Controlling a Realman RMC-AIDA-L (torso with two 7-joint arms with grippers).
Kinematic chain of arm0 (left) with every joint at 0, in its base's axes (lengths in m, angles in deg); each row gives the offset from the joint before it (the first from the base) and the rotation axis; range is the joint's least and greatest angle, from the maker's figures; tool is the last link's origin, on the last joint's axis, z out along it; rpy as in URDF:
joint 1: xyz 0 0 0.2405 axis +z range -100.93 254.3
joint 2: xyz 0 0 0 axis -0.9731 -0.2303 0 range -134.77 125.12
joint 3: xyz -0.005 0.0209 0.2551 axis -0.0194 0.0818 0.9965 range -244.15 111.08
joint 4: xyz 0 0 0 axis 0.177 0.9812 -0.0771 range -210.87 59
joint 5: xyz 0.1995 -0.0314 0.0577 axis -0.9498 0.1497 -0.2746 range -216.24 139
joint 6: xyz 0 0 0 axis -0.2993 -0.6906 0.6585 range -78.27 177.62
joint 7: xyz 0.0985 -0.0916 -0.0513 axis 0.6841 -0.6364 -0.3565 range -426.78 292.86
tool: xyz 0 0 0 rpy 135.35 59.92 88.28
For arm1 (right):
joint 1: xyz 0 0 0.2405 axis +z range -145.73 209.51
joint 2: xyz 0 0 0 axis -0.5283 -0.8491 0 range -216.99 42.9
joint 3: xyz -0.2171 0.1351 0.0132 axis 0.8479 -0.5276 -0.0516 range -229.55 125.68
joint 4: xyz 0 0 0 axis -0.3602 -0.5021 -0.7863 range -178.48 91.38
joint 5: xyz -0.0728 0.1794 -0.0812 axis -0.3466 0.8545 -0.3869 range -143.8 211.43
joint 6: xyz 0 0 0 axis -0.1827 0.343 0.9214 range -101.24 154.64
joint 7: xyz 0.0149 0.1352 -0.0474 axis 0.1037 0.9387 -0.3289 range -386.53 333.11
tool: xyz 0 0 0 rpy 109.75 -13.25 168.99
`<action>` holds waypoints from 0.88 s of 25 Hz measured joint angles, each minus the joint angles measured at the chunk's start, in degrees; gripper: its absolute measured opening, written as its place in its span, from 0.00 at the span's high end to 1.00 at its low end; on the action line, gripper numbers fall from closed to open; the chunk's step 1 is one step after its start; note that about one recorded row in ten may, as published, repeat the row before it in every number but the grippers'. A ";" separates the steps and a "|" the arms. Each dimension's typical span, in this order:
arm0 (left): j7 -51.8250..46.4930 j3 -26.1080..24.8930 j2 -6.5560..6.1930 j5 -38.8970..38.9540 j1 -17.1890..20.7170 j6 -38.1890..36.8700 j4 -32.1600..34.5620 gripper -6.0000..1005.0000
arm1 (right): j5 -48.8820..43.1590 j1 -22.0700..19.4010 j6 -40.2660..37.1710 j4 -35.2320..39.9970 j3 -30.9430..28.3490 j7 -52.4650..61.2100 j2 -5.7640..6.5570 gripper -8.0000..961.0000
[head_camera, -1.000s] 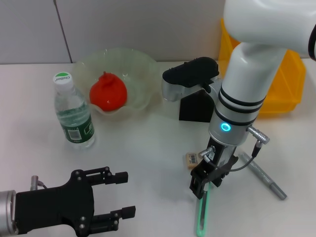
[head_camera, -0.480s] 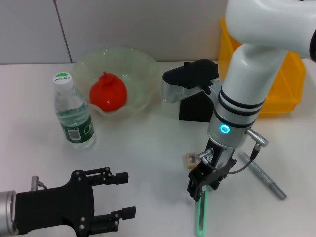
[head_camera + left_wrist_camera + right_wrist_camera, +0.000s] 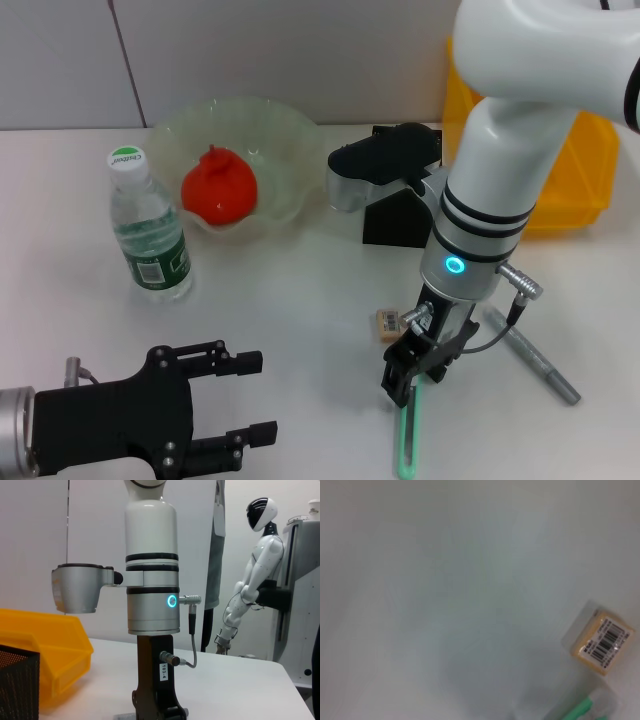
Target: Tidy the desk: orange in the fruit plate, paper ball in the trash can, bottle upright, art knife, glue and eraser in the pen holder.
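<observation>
My right gripper [image 3: 412,376] is open and hangs low over the far end of the green art knife [image 3: 408,432], which lies on the white desk. The yellow eraser [image 3: 390,323] lies just to its left and also shows in the right wrist view [image 3: 600,642], beside the knife tip [image 3: 585,711]. The grey glue stick [image 3: 532,352] lies to the right. The black pen holder [image 3: 398,215] stands behind. The orange [image 3: 218,188] sits in the glass fruit plate [image 3: 285,135]. The bottle [image 3: 150,228] stands upright. My left gripper [image 3: 245,398] is open and empty at the near left. No paper ball is in view.
A yellow bin [image 3: 580,185] stands at the back right, also in the left wrist view [image 3: 45,650]. The right arm's wrist camera housing [image 3: 385,160] hangs over the pen holder. A wall closes the far edge of the desk.
My right gripper has stayed over the knife's far end. My left gripper has not moved either.
</observation>
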 joint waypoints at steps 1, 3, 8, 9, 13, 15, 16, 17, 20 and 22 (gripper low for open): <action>0.21 0.00 0.00 -0.01 -0.05 0.00 0.00 0.33 | 0.31 0.18 0.11 0.01 0.37 0.00 0.00 0.42; 0.21 0.00 0.00 -0.01 -0.05 0.00 0.00 0.33 | 0.50 0.45 0.10 0.02 0.49 0.00 0.00 0.42; 0.53 0.00 0.00 -0.03 -0.42 0.00 0.00 0.33 | 0.65 0.90 -0.26 -0.15 1.53 0.05 0.00 0.42; 0.54 0.00 0.00 -0.03 -0.44 0.00 0.00 0.33 | 0.68 0.90 -0.28 -0.17 1.55 0.05 0.00 0.42; 0.55 0.00 0.00 -0.03 -0.53 0.00 0.05 0.33 | 0.86 0.92 -0.31 -0.15 1.61 0.06 0.00 0.42; 0.56 0.00 0.00 -0.03 -0.68 0.00 0.08 0.33 | 1.19 0.93 -0.33 -0.08 1.73 0.07 0.00 0.42; 0.56 0.00 0.02 -0.03 -0.83 0.00 0.09 0.33 | 1.34 0.94 -0.30 -0.06 1.83 0.08 0.00 0.42; 0.56 0.00 0.02 -0.03 -0.83 0.00 0.09 0.33 | 1.34 0.94 -0.30 -0.06 1.83 0.08 0.00 0.42; 0.57 0.08 0.15 -0.02 -0.95 0.00 0.10 0.33 | 1.37 0.96 -0.05 -0.06 1.91 0.09 0.00 0.42; 0.57 0.51 0.28 -0.02 -1.14 0.00 0.10 0.33 | 1.52 0.98 0.25 -0.06 2.69 0.11 0.00 0.42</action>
